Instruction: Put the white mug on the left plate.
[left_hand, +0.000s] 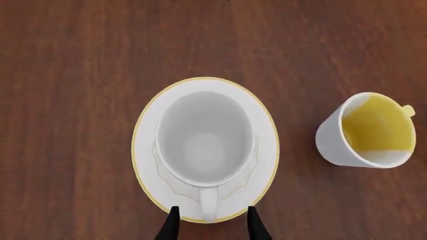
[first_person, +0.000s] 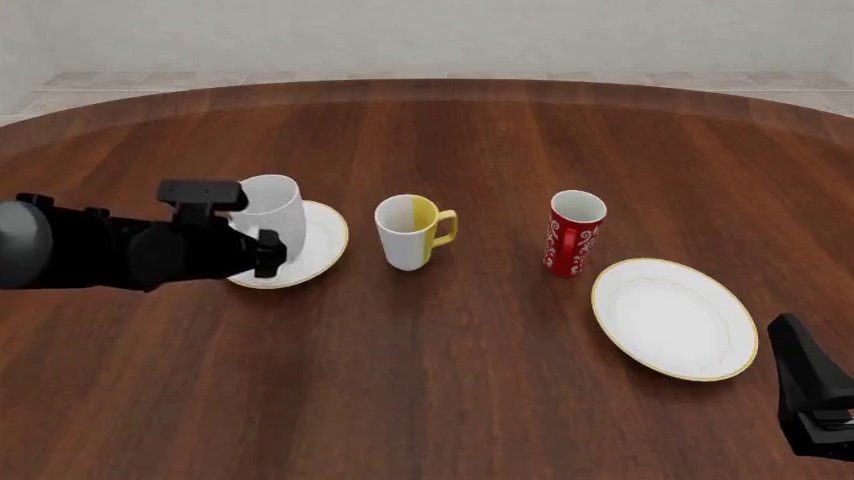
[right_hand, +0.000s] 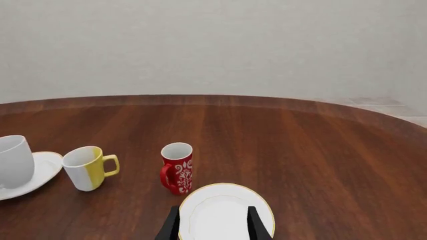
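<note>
The tall white mug (left_hand: 203, 140) stands upright on the left plate (left_hand: 267, 150), a small white plate with a thin gold rim. In the front view the mug (first_person: 274, 208) and plate (first_person: 320, 240) are at the table's left. My left gripper (left_hand: 213, 226) hovers over the near edge of the plate. It is open, one black finger on each side of the mug's handle (left_hand: 208, 202), with gaps between the fingers and the handle. My right gripper (right_hand: 213, 227) is open and holds nothing, low at the front right.
A shorter white mug with a yellow inside (first_person: 408, 232) stands just right of the left plate. Further right is a red patterned mug (first_person: 574, 233). A larger gold-rimmed plate (first_person: 674, 318) lies near my right gripper. The dark wooden table (first_person: 441, 380) ends in a curved far edge.
</note>
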